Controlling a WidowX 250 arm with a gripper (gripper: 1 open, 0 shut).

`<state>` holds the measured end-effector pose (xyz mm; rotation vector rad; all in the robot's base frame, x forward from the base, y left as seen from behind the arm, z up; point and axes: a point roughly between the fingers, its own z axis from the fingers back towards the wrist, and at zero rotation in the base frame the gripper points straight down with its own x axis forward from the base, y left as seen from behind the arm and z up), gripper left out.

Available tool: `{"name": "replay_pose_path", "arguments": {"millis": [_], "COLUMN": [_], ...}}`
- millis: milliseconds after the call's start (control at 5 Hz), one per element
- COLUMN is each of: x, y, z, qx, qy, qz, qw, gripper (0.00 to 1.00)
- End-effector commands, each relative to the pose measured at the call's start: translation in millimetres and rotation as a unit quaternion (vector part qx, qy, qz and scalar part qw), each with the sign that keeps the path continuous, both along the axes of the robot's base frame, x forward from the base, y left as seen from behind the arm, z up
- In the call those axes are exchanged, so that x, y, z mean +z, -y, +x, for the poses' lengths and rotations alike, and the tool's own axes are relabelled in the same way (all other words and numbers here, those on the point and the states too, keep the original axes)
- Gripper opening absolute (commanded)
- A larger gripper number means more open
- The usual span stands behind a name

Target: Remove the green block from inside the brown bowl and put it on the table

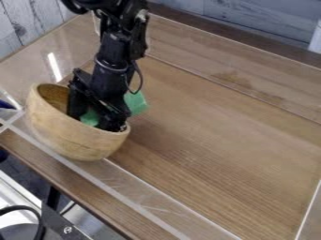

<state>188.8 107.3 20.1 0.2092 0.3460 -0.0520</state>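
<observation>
The brown bowl point(66, 137) sits at the left of the table point(220, 141), tipped slightly. My black gripper point(103, 116) reaches steeply down into it from above, its jaws spread wide and open. The green block point(134, 102) shows at the bowl's right rim, just beside the gripper's right finger. A sliver of green also peeks out between the fingers lower in the bowl. The gripper hides most of the block, so I cannot tell whether the fingers touch it.
Low clear acrylic walls point(138, 192) edge the table along the front and left, close to the bowl. Bare wood-grain tabletop stretches to the right of the bowl. The arm point(122, 37) rises behind the bowl toward the top of the frame.
</observation>
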Motion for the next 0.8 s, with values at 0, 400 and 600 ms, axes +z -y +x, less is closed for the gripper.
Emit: {"name": "replay_pose_path", "arguments": {"millis": [0,400,600], "x": [-14.3,-2.6,-0.4], "y": [6.8,2.9,2.4], "z": [-34.4,-37.9,-36.5], "qx": [0.018,0.017,0.017], "qy": [-0.071,-0.071,-0.071], "qz": [-0.017,-0.01,-0.001], "qw": [0.9971,0.9973,0.9973], "gripper": [1.0,0.0,0.0]}}
